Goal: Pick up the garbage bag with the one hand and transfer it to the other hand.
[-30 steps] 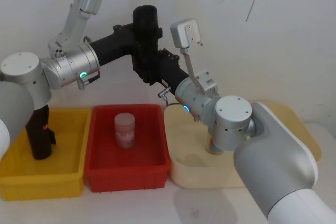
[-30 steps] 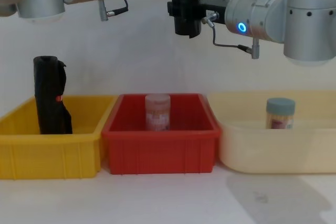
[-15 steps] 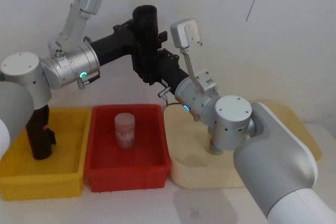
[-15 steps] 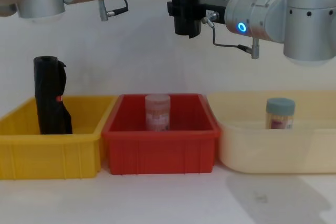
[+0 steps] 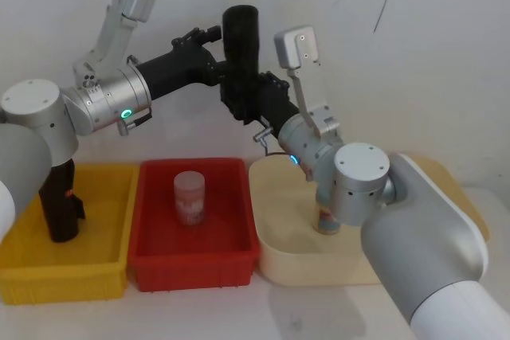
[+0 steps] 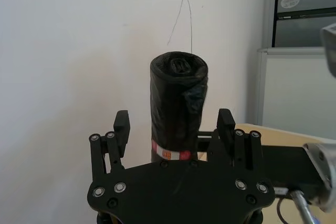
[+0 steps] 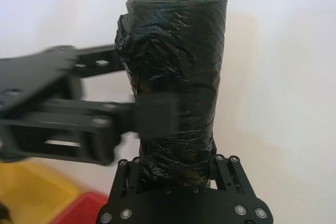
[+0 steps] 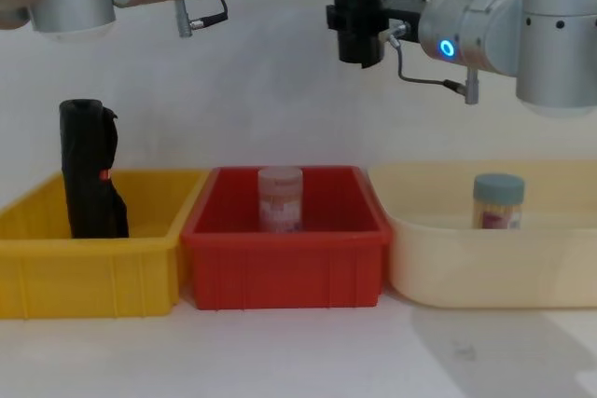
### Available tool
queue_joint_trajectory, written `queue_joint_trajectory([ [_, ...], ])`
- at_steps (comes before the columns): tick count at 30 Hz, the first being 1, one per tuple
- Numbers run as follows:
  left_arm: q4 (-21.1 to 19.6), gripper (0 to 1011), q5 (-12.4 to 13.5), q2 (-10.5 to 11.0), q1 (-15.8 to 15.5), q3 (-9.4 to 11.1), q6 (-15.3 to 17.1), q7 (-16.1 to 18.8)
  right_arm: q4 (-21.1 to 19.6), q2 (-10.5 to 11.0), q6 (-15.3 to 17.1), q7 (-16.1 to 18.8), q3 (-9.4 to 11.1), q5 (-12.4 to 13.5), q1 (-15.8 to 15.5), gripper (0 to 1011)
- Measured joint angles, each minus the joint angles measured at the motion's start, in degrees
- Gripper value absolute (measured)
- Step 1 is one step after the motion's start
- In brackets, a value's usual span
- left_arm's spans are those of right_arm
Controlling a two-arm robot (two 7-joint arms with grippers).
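Note:
The garbage bag (image 5: 241, 45), a tall black roll, stands upright high above the bins, with my right gripper (image 5: 253, 95) on the blue-ring arm shut on its lower part. In the right wrist view the garbage bag (image 7: 176, 77) rises from the closed right gripper (image 7: 176, 163). My left gripper (image 5: 212, 57), on the green-ring arm, sits just left of the roll and is open. In the left wrist view its fingers (image 6: 122, 125) stand apart on both sides of the garbage bag (image 6: 178, 103) without touching it. In the chest view the garbage bag (image 8: 359, 6) hangs at the top centre.
A second black roll (image 5: 60, 201) with a red mark stands in the yellow bin (image 5: 64, 280) at the left. The red bin (image 5: 195, 264) holds a pink jar (image 5: 190, 197). The cream bin (image 8: 485, 277) holds a blue-lidded jar (image 8: 497, 200).
The right gripper has carried the garbage bag to the right. The left gripper has let go of it and stays behind, open.

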Motion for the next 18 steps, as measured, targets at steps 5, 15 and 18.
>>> queue_joint_trajectory([
  [5,0.00,1001,0.00,0.00,0.00,0.00,0.00,0.00,1.35,0.19,0.75,-2.08,0.96,-0.28,0.80,580],
  [15,0.00,1001,0.00,0.00,0.00,0.01,0.00,0.00,2.34,1.70,3.89,-6.76,3.47,-0.83,1.01,580],
  [18,0.00,1001,0.00,0.00,0.00,0.00,0.00,0.00,-0.35,2.91,5.55,-7.85,4.43,-0.84,-0.85,580],
])
